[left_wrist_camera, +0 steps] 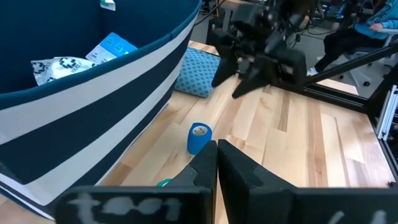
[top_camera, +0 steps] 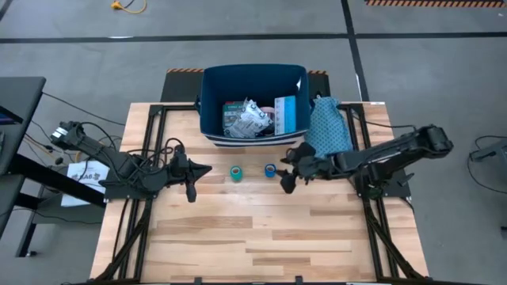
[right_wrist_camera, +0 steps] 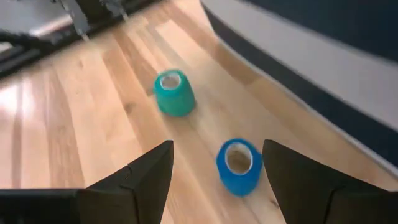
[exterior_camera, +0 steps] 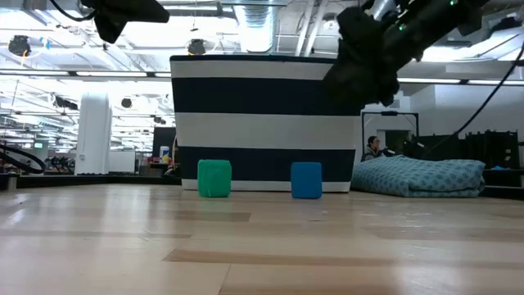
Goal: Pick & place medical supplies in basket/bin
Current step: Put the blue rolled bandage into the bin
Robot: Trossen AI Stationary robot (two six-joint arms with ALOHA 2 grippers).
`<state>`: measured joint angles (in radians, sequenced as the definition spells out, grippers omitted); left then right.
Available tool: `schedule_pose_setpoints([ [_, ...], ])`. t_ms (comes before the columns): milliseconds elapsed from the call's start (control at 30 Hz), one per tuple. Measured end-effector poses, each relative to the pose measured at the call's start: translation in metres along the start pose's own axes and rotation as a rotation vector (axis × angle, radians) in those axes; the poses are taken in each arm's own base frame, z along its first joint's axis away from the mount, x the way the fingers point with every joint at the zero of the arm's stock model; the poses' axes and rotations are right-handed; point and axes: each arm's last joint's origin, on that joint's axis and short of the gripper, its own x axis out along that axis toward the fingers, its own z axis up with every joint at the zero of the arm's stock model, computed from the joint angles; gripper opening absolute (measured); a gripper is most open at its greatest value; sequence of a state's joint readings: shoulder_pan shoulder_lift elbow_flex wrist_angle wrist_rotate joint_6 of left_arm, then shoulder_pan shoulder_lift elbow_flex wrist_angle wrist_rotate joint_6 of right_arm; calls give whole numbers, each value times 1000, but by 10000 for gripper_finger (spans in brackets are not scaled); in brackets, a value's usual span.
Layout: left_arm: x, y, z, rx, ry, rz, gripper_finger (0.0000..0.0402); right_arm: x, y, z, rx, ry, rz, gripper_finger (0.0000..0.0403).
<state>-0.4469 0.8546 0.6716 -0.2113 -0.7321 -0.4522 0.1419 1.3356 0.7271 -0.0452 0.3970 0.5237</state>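
Note:
Two tape rolls stand on end on the wooden table in front of the bin: a teal roll (top_camera: 236,172) (exterior_camera: 214,178) (right_wrist_camera: 175,93) and a blue roll (top_camera: 270,170) (exterior_camera: 306,179) (right_wrist_camera: 238,165) (left_wrist_camera: 199,138). The navy, white-striped bin (top_camera: 253,103) (exterior_camera: 266,123) holds white-blue printed packets (top_camera: 252,117) (left_wrist_camera: 62,65). My right gripper (top_camera: 287,169) (right_wrist_camera: 217,148) is open and hangs in the air just right of the blue roll, which shows between its fingers. My left gripper (top_camera: 207,169) (left_wrist_camera: 216,158) is shut and raised left of the teal roll.
A teal dotted cloth (top_camera: 326,127) (exterior_camera: 426,176) lies to the right of the bin, behind my right arm. The bin's wall stands close behind both rolls. Bare wood stretches toward the near edge (top_camera: 253,245). A person sits in the room beyond the table (exterior_camera: 373,147).

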Motion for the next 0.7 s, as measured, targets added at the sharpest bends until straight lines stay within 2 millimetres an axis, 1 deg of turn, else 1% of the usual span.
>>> schedule_pose_setpoints([
  [167,0,0,0,1,2,-3,0,14,3,-14,-38,65,-24,240],
  [333,0,0,-1,3,9,-10,0,21,6,-22,-53,98,-33,240],
  [467,0,0,-1,5,11,-8,0,20,7,-23,-18,88,-40,245],
  [700,0,0,-1,9,14,-7,0,19,8,-23,-29,58,-84,276],
])
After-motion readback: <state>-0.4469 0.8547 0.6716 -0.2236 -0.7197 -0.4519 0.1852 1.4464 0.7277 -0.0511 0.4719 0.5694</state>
